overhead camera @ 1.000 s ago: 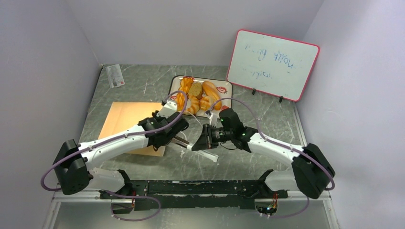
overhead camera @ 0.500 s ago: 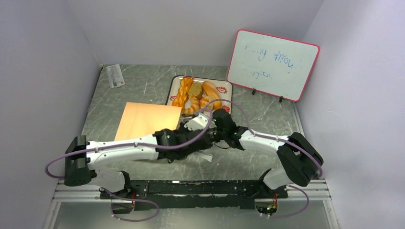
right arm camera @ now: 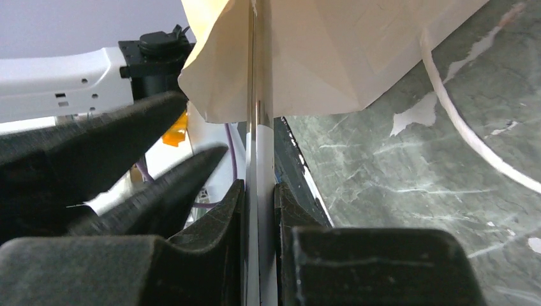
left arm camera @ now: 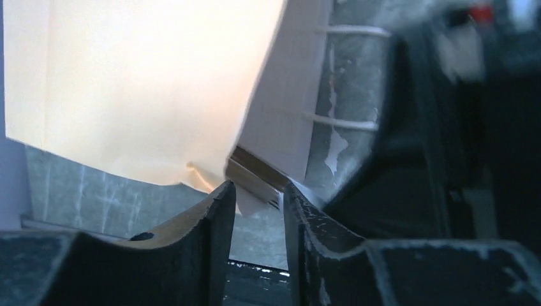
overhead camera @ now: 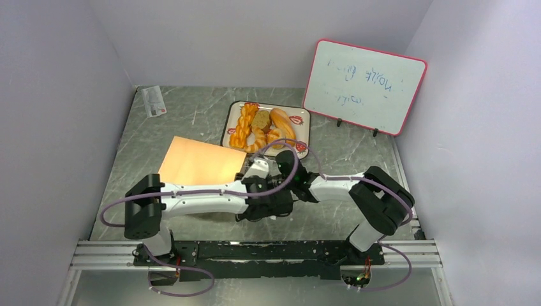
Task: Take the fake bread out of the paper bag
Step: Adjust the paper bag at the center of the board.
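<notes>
From above, the tall tan kraft-paper bag (overhead camera: 198,162) lies flat on the grey marbled table (overhead camera: 185,118), and I place everything else against it. The glossy golden-orange fake bread (overhead camera: 263,125) is piled on the white strawberry-print tray (overhead camera: 304,127) just beyond the bag's far right corner. The emptying therefore looks done or nearly so, though I cannot see inside the bag to be sure. My left arm (overhead camera: 204,194) stretches low along the bag's near edge. My right arm (overhead camera: 335,187) folds tightly on itself, so both wrists meet at the bag's near right corner, where its mouth seems to be.

Through my left wrist camera, my left gripper (left arm camera: 256,194) points at the bag's open end, jaws a narrow way apart with bare table showing between them. A folded edge of the bag sits just at the fingertips, within reach of a pinch. I cannot tell whether either pad touches it. The white cord loop handle (left arm camera: 341,121) lies slack beside the bag's mouth.

Through my right wrist camera, my right gripper (right arm camera: 258,191) is pressed together on the slim silver tongs (right arm camera: 258,127). They run straight up to the bag's lip, held so, I judge, to reach in or prop the paper. My left fingers (right arm camera: 159,182) show beside that lip, spread.
</notes>
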